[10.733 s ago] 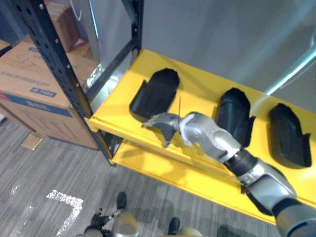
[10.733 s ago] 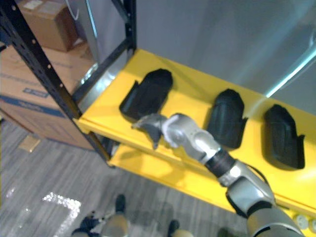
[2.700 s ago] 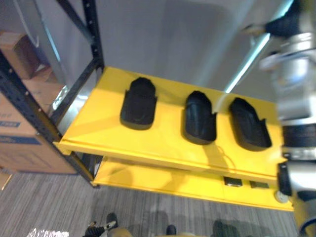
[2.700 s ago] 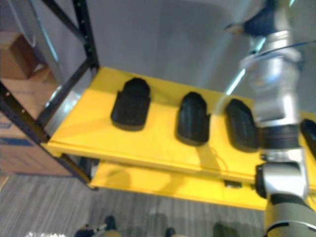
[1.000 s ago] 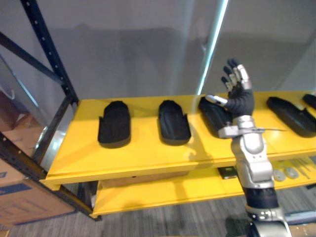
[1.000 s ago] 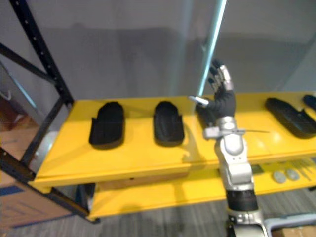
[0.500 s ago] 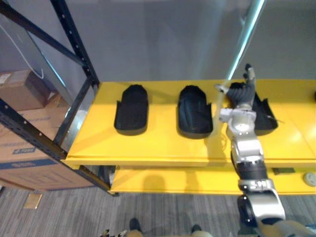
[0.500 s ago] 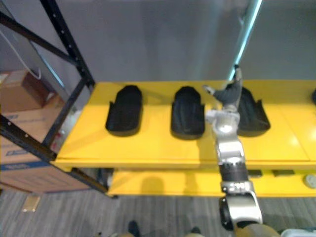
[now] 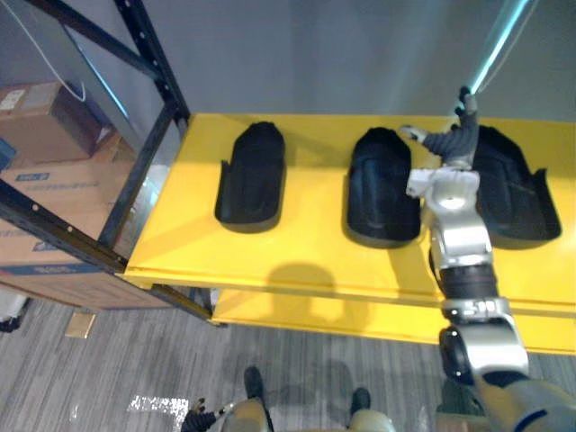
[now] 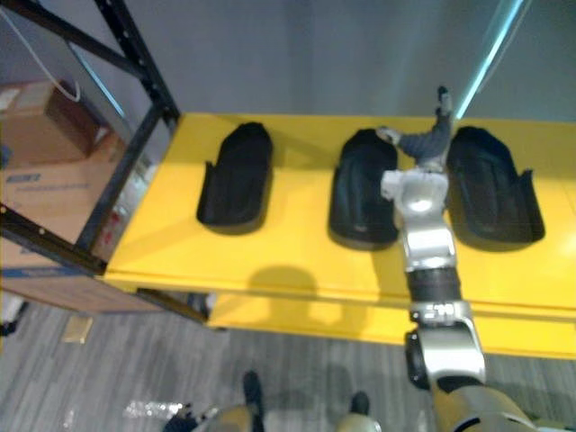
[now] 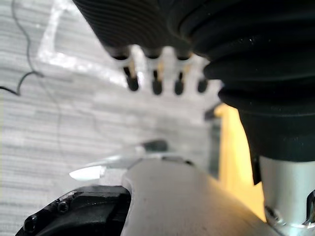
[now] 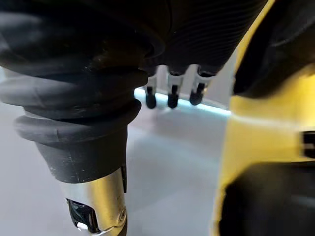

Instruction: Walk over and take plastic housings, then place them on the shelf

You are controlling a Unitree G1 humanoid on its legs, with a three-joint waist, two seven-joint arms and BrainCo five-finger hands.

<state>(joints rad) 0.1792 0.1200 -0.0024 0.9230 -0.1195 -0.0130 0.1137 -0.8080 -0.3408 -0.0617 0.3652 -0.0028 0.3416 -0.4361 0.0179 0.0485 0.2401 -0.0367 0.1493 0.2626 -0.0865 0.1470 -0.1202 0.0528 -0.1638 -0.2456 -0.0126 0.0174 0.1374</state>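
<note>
- A yellow shelf stands against a plain grey wall and carries three black plastic housings in a row, each lying open side up.
- The middle housing lies just left of the right robot hand, and the right housing just right of it. The hand shows in front of the gap between the two.
- The left housing lies well apart from that hand, further left along the shelf.
- The right robot hand is empty and spread wide: its fingers are straight and point toward the wall, and its thumb juts out over the middle housing's far end. Whether it touches either housing cannot be told.
- The left robot hand is seen in its own wrist view over the floor, its fingers straight and holding nothing.
- A pale blue strip slants up the wall beyond the right hand's fingertips.
- A lower yellow shelf shows beneath the first, nearer than the hand.
- Far to the left are a black perforated rack post and cardboard boxes, on a grey plank floor.
</note>
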